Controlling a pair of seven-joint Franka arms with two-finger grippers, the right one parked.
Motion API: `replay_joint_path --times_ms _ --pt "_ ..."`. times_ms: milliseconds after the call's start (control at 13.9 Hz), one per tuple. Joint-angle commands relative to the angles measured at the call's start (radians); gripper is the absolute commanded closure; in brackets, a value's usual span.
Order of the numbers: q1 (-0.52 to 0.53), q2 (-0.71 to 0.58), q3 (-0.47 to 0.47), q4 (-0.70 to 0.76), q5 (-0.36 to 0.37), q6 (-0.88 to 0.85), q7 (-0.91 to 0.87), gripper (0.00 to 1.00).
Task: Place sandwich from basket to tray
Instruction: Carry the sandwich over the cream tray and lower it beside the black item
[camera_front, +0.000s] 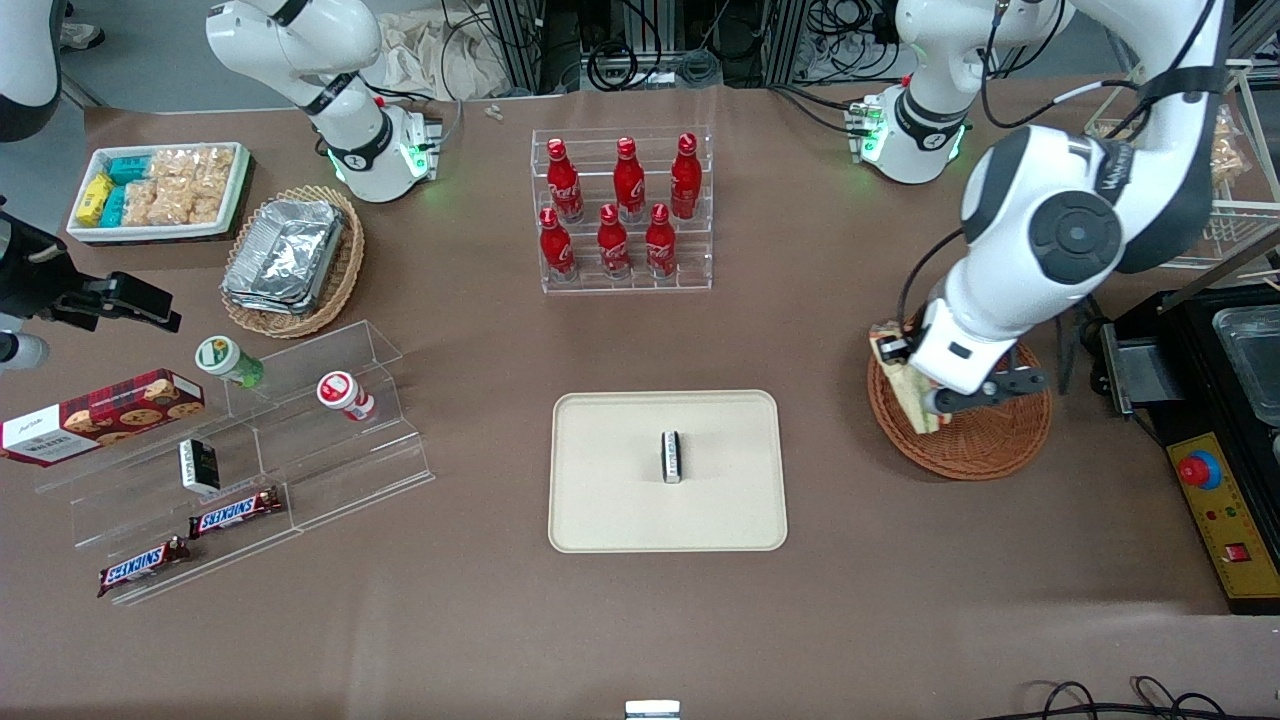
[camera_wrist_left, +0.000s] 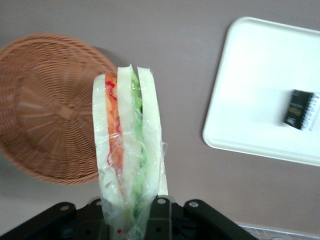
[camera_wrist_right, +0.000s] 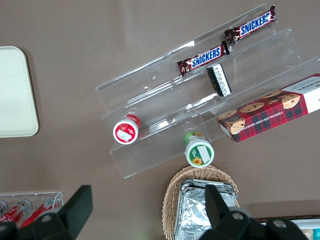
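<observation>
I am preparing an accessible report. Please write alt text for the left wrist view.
The tool holds a wrapped sandwich upright above the brown table, its orange and green layers showing. The empty reddish-brown basket lies beside it, and the cream tray, carrying one small dark packet, lies apart.

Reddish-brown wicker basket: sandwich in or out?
Out: the gripper holds the wrapped triangular sandwich lifted above the empty reddish-brown wicker basket.
</observation>
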Motion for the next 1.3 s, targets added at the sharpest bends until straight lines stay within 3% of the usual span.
replay_joint_path --times_ms 0,288,576,720,792,1080,1224 --pt "-0.022 0.095 -0.046 0.032 0.014 0.052 0.020 1.00" --pt "-0.050 0.196 -0.121 0.021 0.027 0.222 -0.061 1.00" --pt "-0.079 0.306 -0.136 -0.010 0.153 0.447 -0.115 1.00" --pt "-0.077 0.377 -0.163 -0.004 0.320 0.501 -0.137 1.00" --pt "-0.077 0.399 -0.163 -0.004 0.363 0.505 -0.138 1.00" --pt "-0.071 0.494 -0.163 0.024 0.464 0.554 -0.136 1.00" --pt "-0.073 0.518 -0.161 0.030 0.474 0.561 -0.137 1.00"
